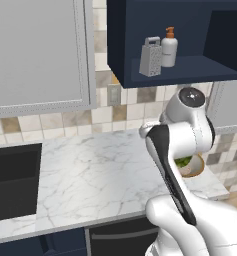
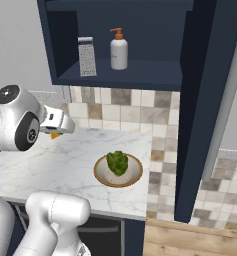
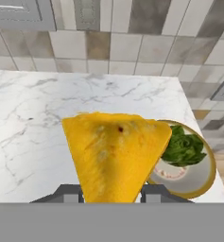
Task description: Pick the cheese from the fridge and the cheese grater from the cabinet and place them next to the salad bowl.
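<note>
The end effector (image 3: 111, 191) is clamped on the yellow-orange triangular cheese wedge (image 3: 114, 153), holding it above the white marble bench (image 3: 33, 127), just beside the shallow round tan salad bowl with green leaves (image 3: 191, 165). Up in the dark navy wall cabinet (image 2: 140, 75), the small grey metal box grater (image 2: 87, 56) stands near a white soap bottle with an orange pump (image 2: 119, 50).

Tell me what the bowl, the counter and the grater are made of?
The salad bowl looks ceramic: tan rim, paler inside. The counter looks like polished marble: white with grey veins, though it could be imitation. The cheese grater looks like dull grey metal, with a speckled grating face.
</note>
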